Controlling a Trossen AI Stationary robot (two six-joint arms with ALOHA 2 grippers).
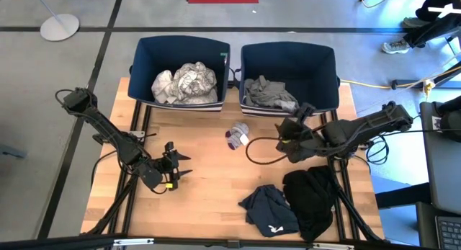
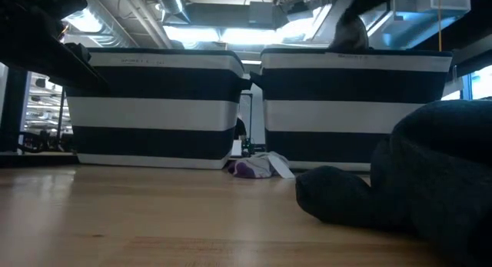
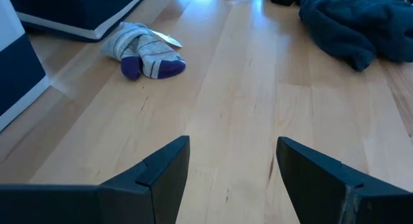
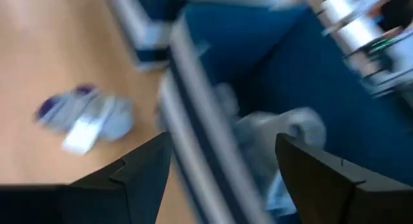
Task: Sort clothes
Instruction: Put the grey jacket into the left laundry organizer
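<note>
A pair of grey socks with purple toes lies on the table in front of the two navy bins; it also shows in the left wrist view and the right wrist view. A navy garment and a black garment lie at the near right. White patterned clothes lie in the left bin, grey clothes in the right bin. My left gripper is open and empty over the table's left part. My right gripper is open and empty by the right bin's near wall.
The two bins stand side by side at the table's far edge. Bare wood lies in the table's middle between my left gripper and the navy garment. A black cable loops over the table near my right arm.
</note>
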